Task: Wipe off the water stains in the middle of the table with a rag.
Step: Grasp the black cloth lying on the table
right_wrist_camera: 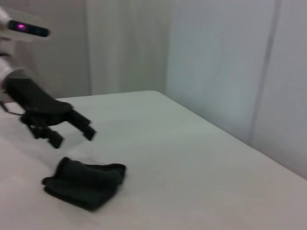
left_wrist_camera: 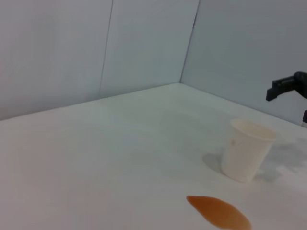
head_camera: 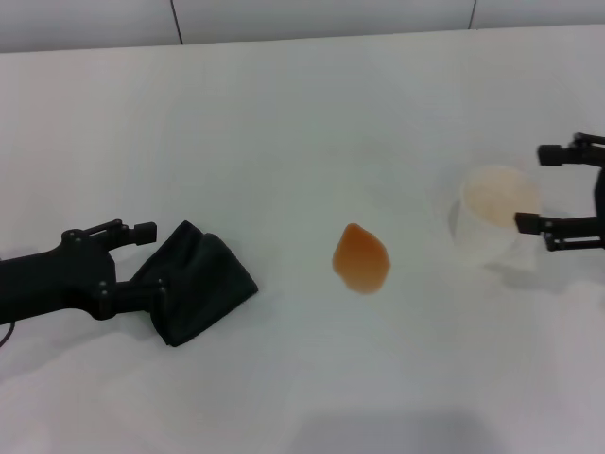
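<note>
The water stains (head_camera: 360, 259) form one small orange blotch in the middle of the white table (head_camera: 284, 132); the left wrist view also shows the water stains (left_wrist_camera: 219, 212). The rag (head_camera: 203, 284), a bunched black cloth, lies left of the blotch. My left gripper (head_camera: 149, 257) is open at the rag's left edge, its lower finger over the cloth. From the right wrist view, the left gripper (right_wrist_camera: 74, 139) is spread just behind the rag (right_wrist_camera: 86, 182), which rests flat on the table. My right gripper (head_camera: 529, 189) stands open at the far right.
A translucent plastic cup (head_camera: 492, 216) with an orange tint inside stands upright right of the blotch, by the right gripper's fingers (left_wrist_camera: 283, 87). The cup (left_wrist_camera: 244, 151) is a short way from the stain. Grey wall panels (head_camera: 331, 14) run behind the table's far edge.
</note>
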Robot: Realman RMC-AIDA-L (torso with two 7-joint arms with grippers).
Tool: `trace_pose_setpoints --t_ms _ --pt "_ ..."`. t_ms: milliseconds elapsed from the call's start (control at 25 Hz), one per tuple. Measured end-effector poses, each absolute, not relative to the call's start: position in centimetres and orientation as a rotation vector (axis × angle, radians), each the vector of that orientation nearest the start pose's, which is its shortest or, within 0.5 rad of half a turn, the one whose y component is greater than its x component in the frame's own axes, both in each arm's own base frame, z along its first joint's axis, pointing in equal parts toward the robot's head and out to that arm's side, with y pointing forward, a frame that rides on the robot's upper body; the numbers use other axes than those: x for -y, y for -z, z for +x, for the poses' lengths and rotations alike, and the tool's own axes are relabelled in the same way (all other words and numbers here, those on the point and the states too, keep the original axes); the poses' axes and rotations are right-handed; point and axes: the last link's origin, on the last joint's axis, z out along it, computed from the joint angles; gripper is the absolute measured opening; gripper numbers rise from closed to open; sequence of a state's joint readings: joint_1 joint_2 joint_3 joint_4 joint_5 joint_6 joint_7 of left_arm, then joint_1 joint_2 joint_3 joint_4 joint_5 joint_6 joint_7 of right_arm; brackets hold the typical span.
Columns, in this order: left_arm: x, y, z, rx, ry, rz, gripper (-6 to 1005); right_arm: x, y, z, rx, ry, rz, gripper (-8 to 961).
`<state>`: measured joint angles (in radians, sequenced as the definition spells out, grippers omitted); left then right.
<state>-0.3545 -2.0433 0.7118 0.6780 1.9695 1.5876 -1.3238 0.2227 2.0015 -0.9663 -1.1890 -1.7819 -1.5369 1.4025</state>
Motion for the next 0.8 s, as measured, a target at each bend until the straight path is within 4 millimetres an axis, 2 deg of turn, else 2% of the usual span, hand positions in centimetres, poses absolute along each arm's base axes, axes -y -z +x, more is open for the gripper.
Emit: trace_pose_setpoints --t_ms 280,520,800 --pt "-28.4 -1.5 -31.4 0.71 0.642 -2.663 893 -31.3 -6.6 24.3 -0.109 -0.429 -2.69 860" --pt "-28.4 -1.5 -31.3 0.709 0.645 -2.663 893 -31.9 -6.0 23.6 -0.086 -0.42 -2.698 860" --pt "-28.5 -1.5 -31.0 0.701 0.655 -2.673 894 -31.8 -5.9 23.7 -0.095 -0.421 -2.704 859"
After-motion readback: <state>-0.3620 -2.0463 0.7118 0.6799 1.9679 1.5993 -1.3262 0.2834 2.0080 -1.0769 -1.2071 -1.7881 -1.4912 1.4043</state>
